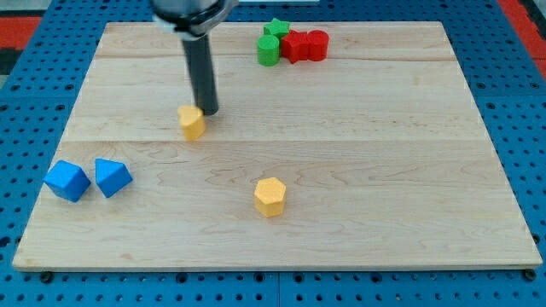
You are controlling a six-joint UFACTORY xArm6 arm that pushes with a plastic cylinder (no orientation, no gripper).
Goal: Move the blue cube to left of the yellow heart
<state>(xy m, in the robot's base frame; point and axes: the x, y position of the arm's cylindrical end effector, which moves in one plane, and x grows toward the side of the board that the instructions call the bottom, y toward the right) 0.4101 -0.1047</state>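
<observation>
Two blue blocks lie near the view's left edge: a blue cube [67, 180] and, just to its right, a blue block [112, 177] with a pointed, wedge-like shape. A small yellow block [193, 122], likely the heart, sits left of centre in the upper half. A yellow hexagon block [270, 197] lies below the centre. My tip [208, 112] stands right next to the upper right side of the small yellow block, touching or almost touching it. The tip is far from both blue blocks.
At the view's top, a green star [275, 29] and a green cylinder [269, 50] sit against two red blocks [305, 46]. The wooden board [358, 170] lies on a blue perforated table.
</observation>
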